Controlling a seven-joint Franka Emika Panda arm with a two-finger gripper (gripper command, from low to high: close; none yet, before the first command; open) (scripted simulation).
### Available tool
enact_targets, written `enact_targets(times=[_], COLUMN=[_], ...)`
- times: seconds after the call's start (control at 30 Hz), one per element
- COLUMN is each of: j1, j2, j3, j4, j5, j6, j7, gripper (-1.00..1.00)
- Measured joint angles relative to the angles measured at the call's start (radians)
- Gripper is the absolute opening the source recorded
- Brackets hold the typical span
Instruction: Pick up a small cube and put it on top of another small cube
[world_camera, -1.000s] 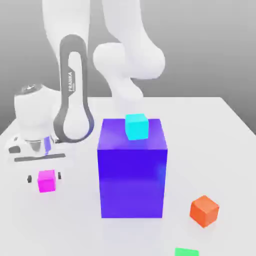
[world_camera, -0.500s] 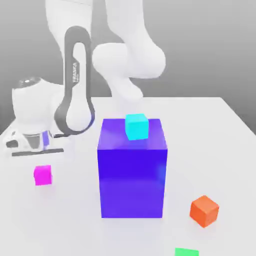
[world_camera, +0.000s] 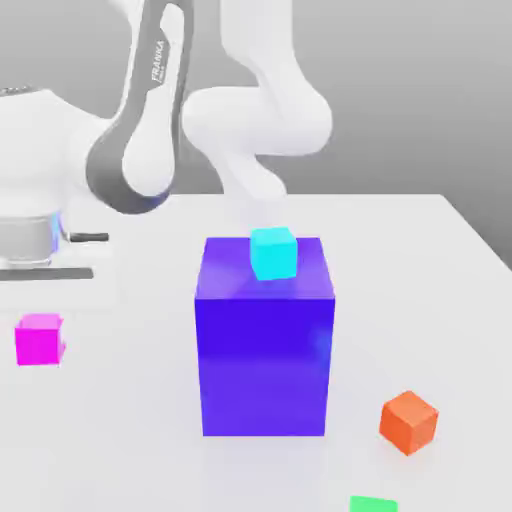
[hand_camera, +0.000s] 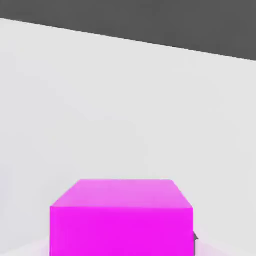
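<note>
While the white Franka arm (world_camera: 150, 130) is leaning over the left side of the table (world_camera: 455, 250), its gripper (world_camera: 40, 328) is reaching down at the far left of the exterior view, with the wide white hand body sitting above it. The gripper is clenching the small magenta cube (world_camera: 40, 342), which is hanging directly under the hand, near the left edge of the exterior view and well apart from everything else. From the hand view, the magenta cube (hand_camera: 121, 217) is sitting close under the camera, its top face and one side face showing, and a thin dark sliver of a finger (hand_camera: 194, 238) is pressing against its side. I cannot tell whether the cube's underside is touching the table or is just clear of it.

Near the middle of the table, a big blue-purple block (world_camera: 265, 345) is standing upright. A cyan cube (world_camera: 273, 252) is resting on top of that block, near the middle from front to back and about centred from left to right. An orange cube (world_camera: 408, 421) is lying on the table to the right of the block and nearer the camera, turned slightly so that one corner is facing forward. A green object (world_camera: 373, 504) is peeking in at the near edge, just left of the orange cube.
</note>
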Motion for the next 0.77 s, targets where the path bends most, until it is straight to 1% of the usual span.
enact_targets(times=[0.07, 0.13, 0.33, 0.4, 0.47, 0.5, 0.7, 0.77], j1=[0.095, 0.160, 0.324, 0.372, 0.383, 0.384, 0.385, 0.390], j2=[0.046, 0.089, 0.189, 0.275, 0.355, 0.376, 0.386, 0.349], j3=[0.045, 0.090, 0.202, 0.228, 0.241, 0.244, 0.245, 0.240], j4=[0.074, 0.142, 0.278, 0.319, 0.335, 0.338, 0.339, 0.338], j5=[-0.029, -0.054, -0.113, -0.131, -0.125, -0.123, -0.122, -0.130], j6=[-0.048, -0.094, -0.191, -0.175, -0.121, -0.104, -0.096, -0.131], j7=[0.073, 0.139, 0.287, 0.318, 0.319, 0.319, 0.319, 0.325], gripper=[-1.00, -1.00, -1.00, -1.00, -1.00, 1.00, 1.00, 1.00])
